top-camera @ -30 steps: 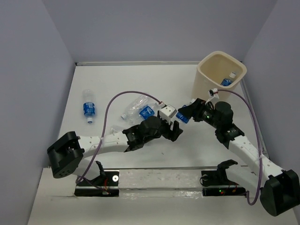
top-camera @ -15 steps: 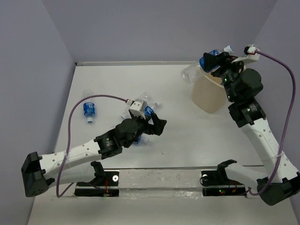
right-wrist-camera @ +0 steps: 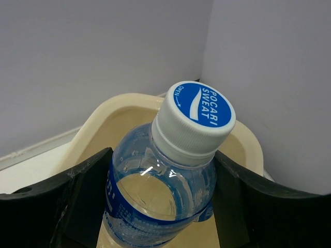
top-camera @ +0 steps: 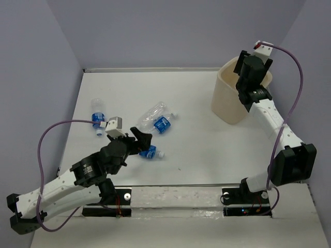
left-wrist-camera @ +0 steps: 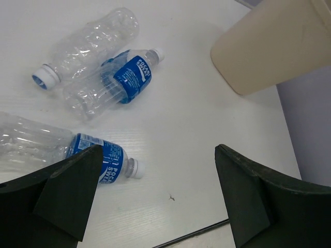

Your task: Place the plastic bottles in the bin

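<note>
The right fingers are now hanging over the bin, having swung across, closing on a bottle held cap-up. Release looks imminent. The left fingers, sprung wide and holding nothing, are hovering over loose bottles on the tabletop.

I see a white table boxed in by plain lavender-grey walls: back wall, left wall, right wall. A pale ledge runs where back wall meets table. Glossy strip lies along the near table edge. Tiny dark speck sits on the tabletop, near that edge
</note>
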`<action>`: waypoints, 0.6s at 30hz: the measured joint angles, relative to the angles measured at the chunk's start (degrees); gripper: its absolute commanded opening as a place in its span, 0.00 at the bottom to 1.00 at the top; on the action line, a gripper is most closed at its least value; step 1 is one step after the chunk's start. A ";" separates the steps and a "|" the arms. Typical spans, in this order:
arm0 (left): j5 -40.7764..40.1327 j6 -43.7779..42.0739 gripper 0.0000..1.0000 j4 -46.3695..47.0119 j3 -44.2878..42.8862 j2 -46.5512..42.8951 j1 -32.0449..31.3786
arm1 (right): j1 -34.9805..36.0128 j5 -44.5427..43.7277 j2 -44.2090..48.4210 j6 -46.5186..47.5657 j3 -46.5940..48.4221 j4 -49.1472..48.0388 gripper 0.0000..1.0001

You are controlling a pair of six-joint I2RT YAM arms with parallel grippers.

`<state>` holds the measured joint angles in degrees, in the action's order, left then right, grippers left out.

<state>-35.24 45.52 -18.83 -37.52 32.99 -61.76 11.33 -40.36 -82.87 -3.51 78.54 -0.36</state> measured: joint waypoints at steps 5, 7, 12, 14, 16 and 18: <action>-3.58 1.05 0.99 -7.61 -1.95 -4.70 0.02 | 0.00 0.57 -0.42 0.09 -0.70 0.22 1.00; -4.50 1.01 0.99 -9.14 -3.52 -4.44 0.02 | 0.00 1.70 0.61 -0.39 -0.68 1.77 1.00; -6.40 -1.29 0.99 -10.64 -7.17 -2.84 0.02 | 0.35 8.98 4.35 -3.04 2.49 8.20 0.92; -6.69 -3.04 0.99 -10.03 -8.11 -1.66 0.02 | 1.07 13.77 5.92 -4.68 3.21 9.14 0.91; -6.95 -4.28 0.99 -9.42 -8.63 -0.79 0.02 | 3.45 22.43 8.31 -6.88 3.04 9.51 0.91; -7.76 -5.70 0.99 -8.37 -9.29 0.15 0.02 | 7.48 30.47 9.33 -7.98 2.36 8.85 0.91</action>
<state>-43.00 39.81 -27.20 -46.81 33.15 -61.73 18.81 -9.89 -73.54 -11.49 80.90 8.49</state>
